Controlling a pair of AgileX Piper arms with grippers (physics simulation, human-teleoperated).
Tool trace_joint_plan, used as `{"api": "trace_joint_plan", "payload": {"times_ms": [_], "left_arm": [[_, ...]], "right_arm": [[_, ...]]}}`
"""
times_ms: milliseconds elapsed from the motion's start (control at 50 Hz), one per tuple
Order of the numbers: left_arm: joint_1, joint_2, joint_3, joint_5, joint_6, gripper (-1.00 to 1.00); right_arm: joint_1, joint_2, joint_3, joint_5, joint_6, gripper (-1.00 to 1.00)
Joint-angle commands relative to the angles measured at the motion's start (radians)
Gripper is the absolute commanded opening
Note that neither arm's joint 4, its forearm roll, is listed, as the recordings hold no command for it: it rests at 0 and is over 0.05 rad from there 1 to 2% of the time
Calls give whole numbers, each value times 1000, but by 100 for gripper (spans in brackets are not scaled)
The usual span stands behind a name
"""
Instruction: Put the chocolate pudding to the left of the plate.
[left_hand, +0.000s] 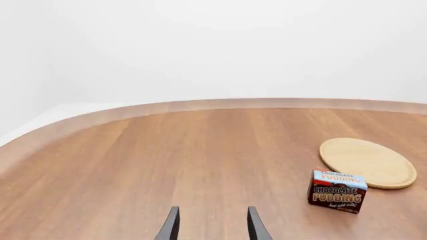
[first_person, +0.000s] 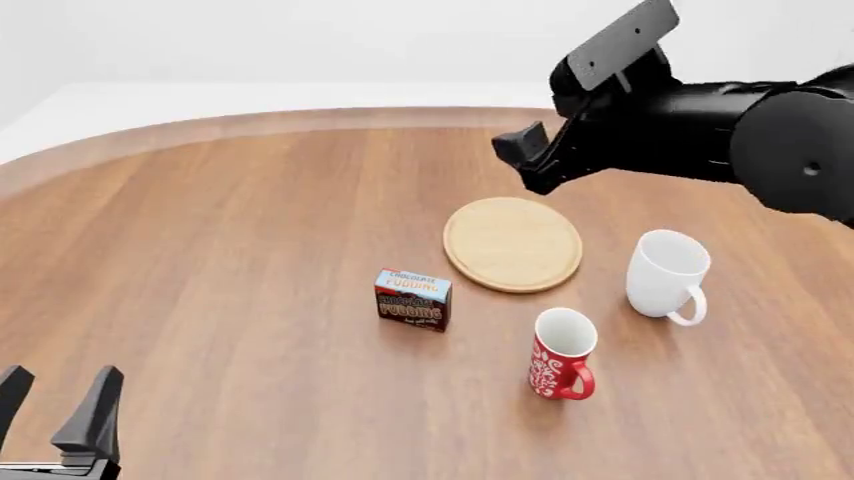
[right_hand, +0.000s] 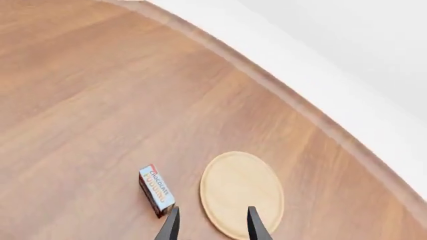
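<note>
both tools (first_person: 54, 405) (right_hand: 212, 222) open, empty, apart.

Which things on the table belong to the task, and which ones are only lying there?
For the task:
chocolate pudding
plate

Only lying there:
red mug
white mug

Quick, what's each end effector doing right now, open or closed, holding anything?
Left end effector: open, holding nothing.
Right end effector: open, holding nothing, up above the plate.
</note>
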Motion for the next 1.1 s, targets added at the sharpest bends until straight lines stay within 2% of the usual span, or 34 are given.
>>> {"api": "trace_joint_plan", "payload": {"times_ms": [20,80,320,360,600,1100], "left_arm": [[0,0,0,0,0,100],[0,0,0,0,0,100],[0,0,0,0,0,100],[0,0,0,0,0,100],[0,0,0,0,0,100],[0,0,0,0,0,100]], "right_arm": [[49,229,-189,141,-42,100],[40,261,-204,153,-84,100],[103,342,-182,220,-119,100],[93,362,-185,213,-129,100],[163,429,-210,234,-120,100],[165,571,-269,226,-113,100]]}}
